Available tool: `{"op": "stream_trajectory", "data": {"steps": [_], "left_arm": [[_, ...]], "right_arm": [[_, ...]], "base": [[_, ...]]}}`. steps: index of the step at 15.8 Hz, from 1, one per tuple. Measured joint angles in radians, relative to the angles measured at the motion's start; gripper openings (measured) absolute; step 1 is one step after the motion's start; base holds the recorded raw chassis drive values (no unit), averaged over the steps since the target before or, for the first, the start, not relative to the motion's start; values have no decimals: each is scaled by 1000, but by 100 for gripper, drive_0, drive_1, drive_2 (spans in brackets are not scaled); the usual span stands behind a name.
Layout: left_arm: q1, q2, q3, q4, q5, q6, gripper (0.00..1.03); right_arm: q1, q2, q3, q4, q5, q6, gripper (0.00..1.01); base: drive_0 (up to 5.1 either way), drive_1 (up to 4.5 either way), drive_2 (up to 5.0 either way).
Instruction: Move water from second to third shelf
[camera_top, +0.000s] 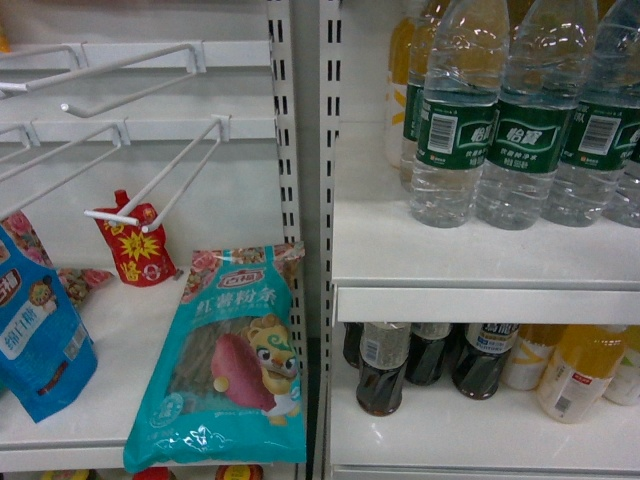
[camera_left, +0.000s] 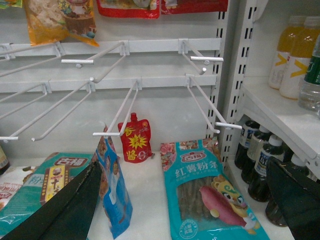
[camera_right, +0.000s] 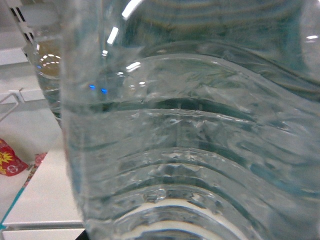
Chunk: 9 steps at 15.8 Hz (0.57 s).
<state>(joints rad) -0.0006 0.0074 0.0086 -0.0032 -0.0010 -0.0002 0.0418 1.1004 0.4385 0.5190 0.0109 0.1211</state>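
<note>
Several bottles of water (camera_top: 455, 120) with green labels stand in a row on the upper right shelf (camera_top: 480, 255), and one shows at the edge of the left wrist view (camera_left: 312, 75). The right wrist view is filled by the clear ribbed wall of one water bottle (camera_right: 190, 130), pressed close to the camera. It hides my right gripper's fingers, and that arm does not show in the head view. My left gripper (camera_left: 180, 205) hangs open in front of the shelves, its black fingers (camera_left: 65, 210) wide apart, holding nothing.
On the shelf below the water (camera_top: 470, 430) stand dark bottles (camera_top: 383, 365) and yellow drinks (camera_top: 580, 370). The left bay holds a teal noodle pack (camera_top: 225, 370), a blue bag (camera_top: 40, 340), a red pouch (camera_top: 135, 245) and white wire hooks (camera_top: 160, 185). A slotted upright (camera_top: 290, 150) divides the bays.
</note>
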Motion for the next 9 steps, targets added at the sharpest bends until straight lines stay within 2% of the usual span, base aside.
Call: {"op": "stream_trajectory", "data": {"steps": [2,4,9], "left_arm": [[0,0,0,0,0,0,98],[0,0,0,0,0,0,98],[0,0,0,0,0,0,98]], "right_arm": [[-35,134,65,31,0,-4,43],[-42,200,116,50,-2,-7,43],[-21,360,250,34,7,-8,43]], "base": [[0,0,0],[0,0,0],[0,0,0]]}}
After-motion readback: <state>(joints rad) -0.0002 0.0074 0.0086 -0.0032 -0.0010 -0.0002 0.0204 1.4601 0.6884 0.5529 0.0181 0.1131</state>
